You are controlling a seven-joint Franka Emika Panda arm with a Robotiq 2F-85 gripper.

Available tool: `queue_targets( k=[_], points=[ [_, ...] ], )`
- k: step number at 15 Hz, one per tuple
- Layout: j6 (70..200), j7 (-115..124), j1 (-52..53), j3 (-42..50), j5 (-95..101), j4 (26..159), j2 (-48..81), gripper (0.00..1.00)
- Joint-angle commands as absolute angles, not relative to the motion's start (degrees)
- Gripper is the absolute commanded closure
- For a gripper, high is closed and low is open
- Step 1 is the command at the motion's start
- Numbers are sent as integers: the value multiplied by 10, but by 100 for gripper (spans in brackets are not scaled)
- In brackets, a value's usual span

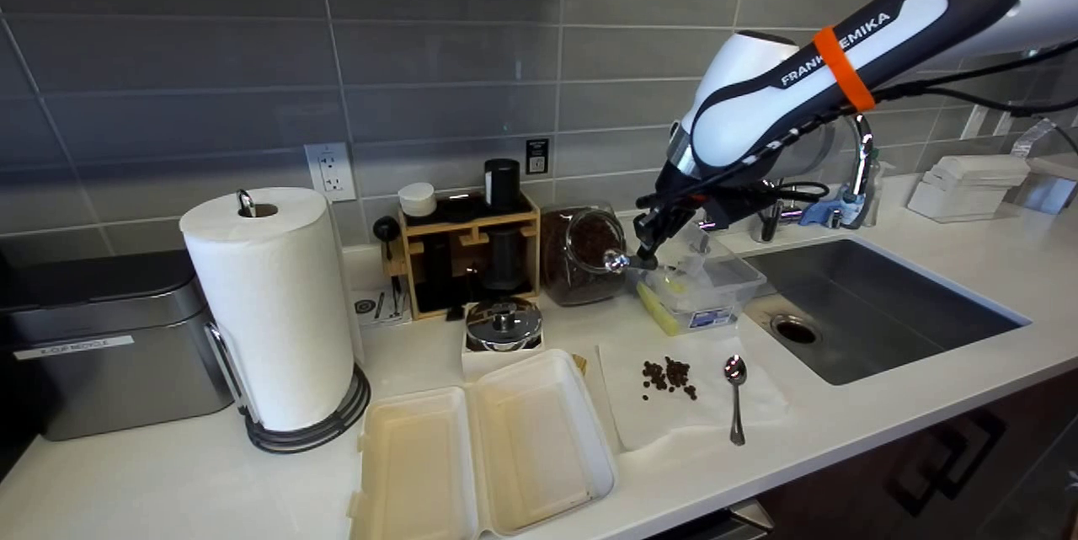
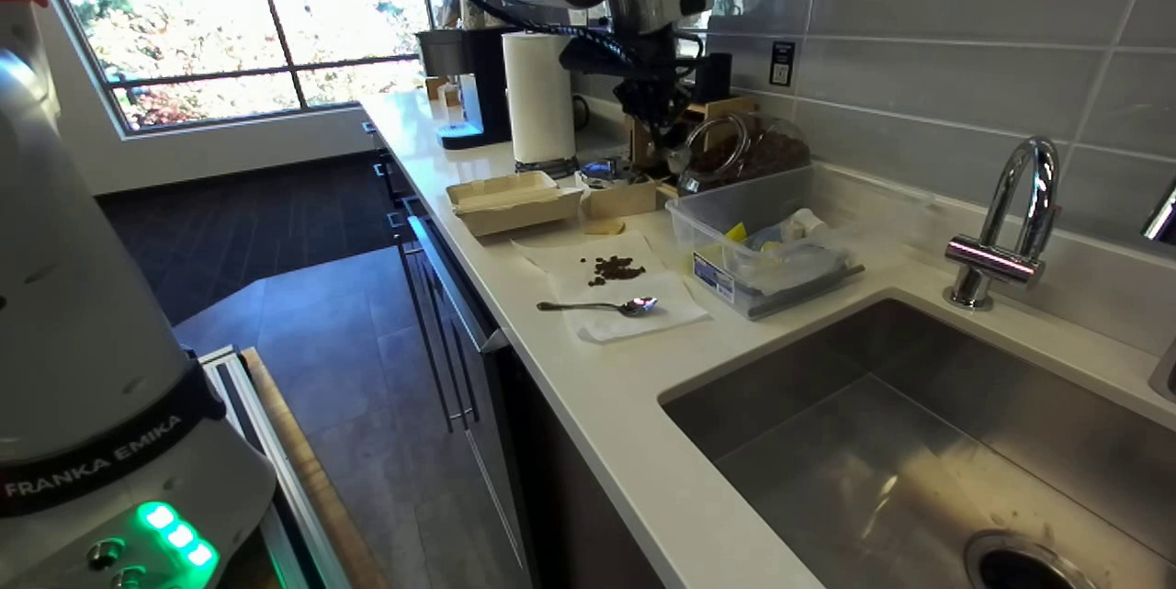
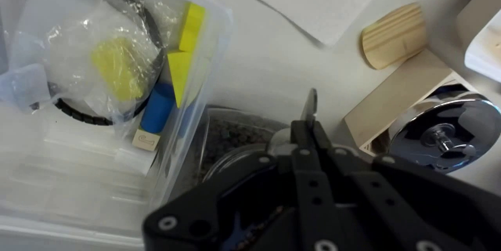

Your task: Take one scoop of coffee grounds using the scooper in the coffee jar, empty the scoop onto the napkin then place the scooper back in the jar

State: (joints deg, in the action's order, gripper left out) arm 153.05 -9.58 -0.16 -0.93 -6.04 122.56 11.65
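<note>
The coffee jar [image 1: 563, 262] is clear glass with dark contents and an open round mouth; it also shows in an exterior view [image 2: 772, 155] and the wrist view [image 3: 235, 127]. My gripper [image 1: 647, 259] is shut on the shiny metal scooper [image 1: 616, 261], just in front of the jar's mouth. In the wrist view the fingertips [image 3: 309, 133] pinch its flat handle [image 3: 311, 106]. The scooper's contents cannot be seen. The white napkin [image 1: 640, 422] lies on the counter with a small pile of dark coffee pieces [image 1: 669, 374] and a metal spoon [image 1: 736, 397] on it.
A clear plastic bin [image 2: 712, 272] stands beside the jar and the sink [image 1: 884, 312]. A silver-lidded box [image 1: 504, 325] and an open foam container [image 1: 539, 439] are on the napkin's other side. A wooden organiser [image 1: 539, 249] and paper towel roll [image 1: 269, 312] stand further along.
</note>
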Motion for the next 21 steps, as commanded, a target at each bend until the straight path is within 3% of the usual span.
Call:
queue_targets(
  k=[1, 21],
  points=[
    [1564, -79, 3, 1, -2, 1197, 144, 99],
    [1568, 104, 130, 127, 446, 1080, 260, 99]
  ],
)
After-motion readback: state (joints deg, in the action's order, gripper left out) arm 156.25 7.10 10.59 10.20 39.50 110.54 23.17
